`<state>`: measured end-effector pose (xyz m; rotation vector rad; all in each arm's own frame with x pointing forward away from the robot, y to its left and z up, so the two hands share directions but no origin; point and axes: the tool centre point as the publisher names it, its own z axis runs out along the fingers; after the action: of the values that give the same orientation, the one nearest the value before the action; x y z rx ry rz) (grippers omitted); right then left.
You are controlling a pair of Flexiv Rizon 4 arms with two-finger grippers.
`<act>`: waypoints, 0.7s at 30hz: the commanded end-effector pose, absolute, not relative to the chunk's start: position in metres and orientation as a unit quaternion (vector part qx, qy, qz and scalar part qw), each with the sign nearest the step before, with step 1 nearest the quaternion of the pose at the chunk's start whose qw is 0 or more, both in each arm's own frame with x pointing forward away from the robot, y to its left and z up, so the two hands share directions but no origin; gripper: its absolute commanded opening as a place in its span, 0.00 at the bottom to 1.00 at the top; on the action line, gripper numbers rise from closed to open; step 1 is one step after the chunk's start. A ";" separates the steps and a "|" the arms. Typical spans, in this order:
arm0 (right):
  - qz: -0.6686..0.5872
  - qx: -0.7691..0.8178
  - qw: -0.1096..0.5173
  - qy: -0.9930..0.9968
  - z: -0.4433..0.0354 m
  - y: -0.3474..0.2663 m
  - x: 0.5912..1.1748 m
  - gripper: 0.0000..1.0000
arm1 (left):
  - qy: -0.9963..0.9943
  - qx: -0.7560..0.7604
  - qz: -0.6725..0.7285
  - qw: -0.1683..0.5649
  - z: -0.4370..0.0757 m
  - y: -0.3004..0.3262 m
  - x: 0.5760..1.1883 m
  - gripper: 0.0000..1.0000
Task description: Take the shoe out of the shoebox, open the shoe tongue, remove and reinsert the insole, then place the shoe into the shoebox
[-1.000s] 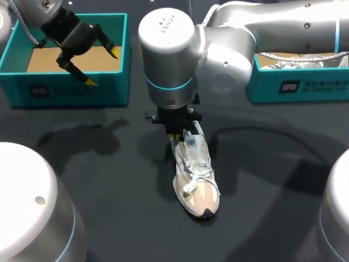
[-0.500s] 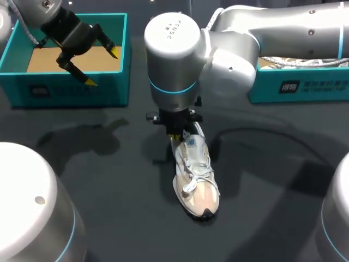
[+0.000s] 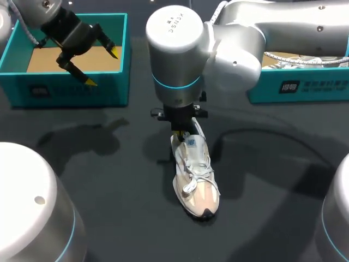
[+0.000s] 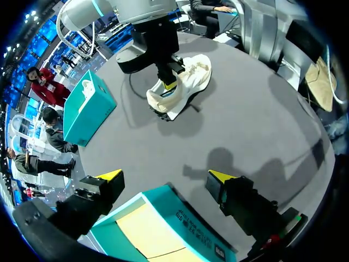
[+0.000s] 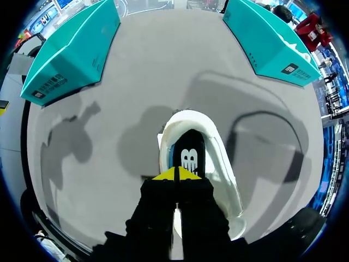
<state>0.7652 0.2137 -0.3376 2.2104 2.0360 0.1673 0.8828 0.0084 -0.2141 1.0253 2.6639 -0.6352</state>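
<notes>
Roughly midway: the shoe (image 3: 195,174) is out on the bench (image 3: 109,180), with the insole step apparently in hand.
The right claw (image 3: 180,132) hangs over the heel opening with its yellow tips pressed together; I cannot tell whether they nip the dark insole (image 5: 188,155) lying inside. Taking the shoe out is done. The pictures do not settle whether the tongue has been opened or the insole pulled and refitted. Putting the shoe into a box is clearly left. The left claw (image 3: 102,68) hovers well apart from the shoe, fingers spread and holding nothing, over the left shoebox (image 3: 71,93), whose cardboard floor shows.
</notes>
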 end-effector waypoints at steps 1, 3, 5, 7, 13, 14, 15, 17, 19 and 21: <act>0.066 0.729 0.048 0.679 -0.348 0.211 0.771 0.00 | 0.906 0.349 -0.215 0.108 -0.214 0.009 0.883 1.00; 0.068 0.727 0.046 0.682 -0.350 0.214 0.772 0.00 | 0.906 0.349 -0.215 0.108 -0.214 0.009 0.883 1.00; 0.067 0.726 0.043 0.683 -0.354 0.215 0.774 0.00 | 0.906 0.349 -0.215 0.108 -0.214 0.009 0.883 1.00; 0.067 0.727 0.034 0.683 -0.359 0.213 0.776 0.00 | 0.906 0.349 -0.215 0.108 -0.214 0.009 0.883 1.00; 0.063 0.732 0.018 0.678 -0.374 0.206 0.777 0.00 | 0.906 0.349 -0.215 0.108 -0.214 0.009 0.883 1.00; 0.062 0.733 0.017 0.677 -0.376 0.206 0.777 0.00 | 0.906 0.349 -0.215 0.108 -0.214 0.009 0.883 1.00; 0.063 0.733 0.014 0.677 -0.378 0.205 0.777 0.00 | 0.906 0.349 -0.215 0.108 -0.214 0.009 0.883 1.00; 0.061 0.734 0.008 0.676 -0.384 0.205 0.777 0.00 | 0.906 0.349 -0.215 0.108 -0.214 0.009 0.883 1.00; 0.065 0.733 -0.001 0.677 -0.391 0.205 0.777 0.00 | 0.906 0.349 -0.215 0.108 -0.214 0.009 0.883 1.00; 0.068 0.732 -0.005 0.678 -0.395 0.206 0.777 0.00 | 0.906 0.349 -0.215 0.108 -0.214 0.009 0.883 1.00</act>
<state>0.7750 0.2072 -0.3834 2.2951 2.1223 0.1946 0.8828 0.0084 -0.2140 1.0253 2.6641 -0.6349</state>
